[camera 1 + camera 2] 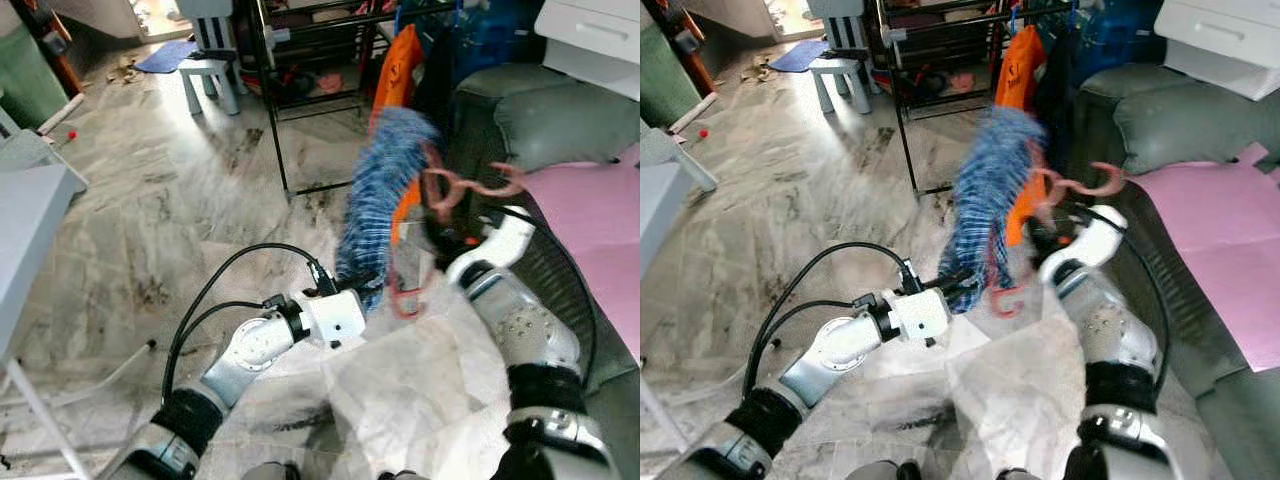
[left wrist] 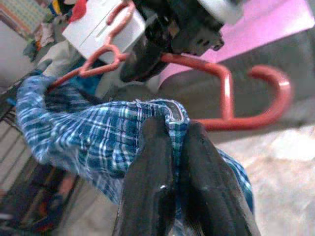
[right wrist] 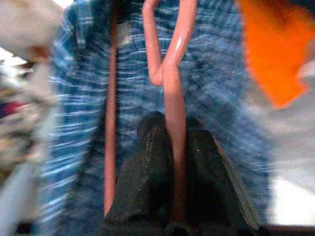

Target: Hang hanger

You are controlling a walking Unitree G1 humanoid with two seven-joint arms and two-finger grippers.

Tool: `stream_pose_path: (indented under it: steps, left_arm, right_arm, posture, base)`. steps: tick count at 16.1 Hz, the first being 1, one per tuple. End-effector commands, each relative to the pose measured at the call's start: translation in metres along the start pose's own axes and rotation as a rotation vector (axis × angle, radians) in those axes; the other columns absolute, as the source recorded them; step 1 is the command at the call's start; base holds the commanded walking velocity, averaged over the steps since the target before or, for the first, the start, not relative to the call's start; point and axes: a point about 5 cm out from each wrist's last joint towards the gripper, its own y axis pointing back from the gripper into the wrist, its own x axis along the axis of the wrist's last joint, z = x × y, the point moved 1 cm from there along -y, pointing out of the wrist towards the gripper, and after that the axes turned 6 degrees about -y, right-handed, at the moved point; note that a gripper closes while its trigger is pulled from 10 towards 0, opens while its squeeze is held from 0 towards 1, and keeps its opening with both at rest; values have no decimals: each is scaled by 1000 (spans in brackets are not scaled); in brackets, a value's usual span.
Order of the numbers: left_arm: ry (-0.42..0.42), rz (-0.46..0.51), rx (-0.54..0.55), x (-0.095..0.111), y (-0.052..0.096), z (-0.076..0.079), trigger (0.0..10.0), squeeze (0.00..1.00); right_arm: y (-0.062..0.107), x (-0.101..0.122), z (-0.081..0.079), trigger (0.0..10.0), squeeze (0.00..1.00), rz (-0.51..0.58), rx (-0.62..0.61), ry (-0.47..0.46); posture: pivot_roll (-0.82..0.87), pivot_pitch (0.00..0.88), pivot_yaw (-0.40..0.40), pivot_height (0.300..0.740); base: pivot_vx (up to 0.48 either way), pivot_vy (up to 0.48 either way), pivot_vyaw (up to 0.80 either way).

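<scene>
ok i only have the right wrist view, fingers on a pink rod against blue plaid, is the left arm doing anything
Observer: Yes. The left gripper is shut on the edge of the blue plaid shirt, pinching a fold of it.
Operator: and the rod im holding is the hanger right
Observer: Yes. The right gripper holds the red hanger, whose hooked end curls free beside the shirt.
Operator: wheres the rack
Observer: The black clothes rack stands ahead on the marble floor, with an orange garment hanging on it.
</scene>
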Motion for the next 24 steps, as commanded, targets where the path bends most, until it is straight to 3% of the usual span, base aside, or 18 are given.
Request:
stream_pose_path:
  steps: [1, 2, 3, 5, 6, 7, 8, 10, 12, 14, 17, 20, 24]
  left_arm:
    - [-85, -63, 12, -10, 2, -4, 10000, 0]
    - [-106, -83, 63, -13, 3, -13, 10000, 0]
    - [-122, -86, 90, -13, 3, -20, 10000, 0]
    - [-182, -115, 158, -17, 6, -32, 10000, 0]
    - [-202, -133, 178, -20, 8, -35, 10000, 0]
    - [-210, -155, 193, -24, 10, -39, 10000, 0]
    - [-214, -180, 231, -30, 14, -47, 10000, 0]
    - [-228, -205, 292, -34, 18, -59, 10000, 0]
    - [-201, -228, 365, -38, 21, -69, 10000, 0]
    - [-154, -228, 390, -39, 19, -72, 10000, 0]
    - [-151, -208, 343, -38, 16, -66, 10000, 0]
    - [-119, -103, 208, -29, 13, -48, 10000, 0]
    - [4, 34, 116, -9, 7, -29, 10000, 0]
  right_arm:
    - [9, -10, -23, 10000, 0, -87, 168, 86]
    - [15, -23, -25, 10000, 0, -163, 208, 151]
    - [17, -27, -21, 10000, 0, -183, 190, 131]
    - [15, -22, 10, 10000, 0, -164, -28, 146]
    - [20, -27, 16, 10000, 0, -222, -34, 194]
    - [28, -35, 17, 10000, 0, -305, 25, 378]
    - [42, -44, 32, 10000, 0, -434, 22, 657]
    - [56, -41, 49, 10000, 0, -517, -7, 803]
    - [65, -41, 52, 10000, 0, -591, 39, 916]
    - [78, -45, 49, 10000, 0, -699, 171, 1068]
    - [86, -49, 46, 10000, 0, -747, 254, 1117]
    - [86, -50, 40, 10000, 0, -736, 313, 1116]
    - [65, -49, 48, 10000, 0, -606, 168, 1113]
  posture:
    - [-64, 59, 53, 740]
    - [-66, 59, 53, 740]
    - [-66, 59, 52, 740]
    - [-69, 59, 51, 740]
    - [-68, 60, 52, 740]
    - [-67, 60, 52, 740]
    - [-67, 60, 52, 740]
    - [-70, 62, 53, 740]
    - [-71, 63, 55, 740]
    - [-75, 61, 61, 740]
    - [-75, 61, 65, 740]
    - [-72, 60, 68, 740]
    - [-66, 58, 70, 740]
  base:
    - [0, 0, 0]
    - [0, 0, 0]
    - [0, 0, 0]
    - [0, 0, 0]
    - [0, 0, 0]
    - [0, 0, 0]
    - [0, 0, 0]
    - [0, 0, 0]
    - [0, 0, 0]
    - [0, 0, 0]
    - [0, 0, 0]
    - [0, 0, 0]
    - [0, 0, 0]
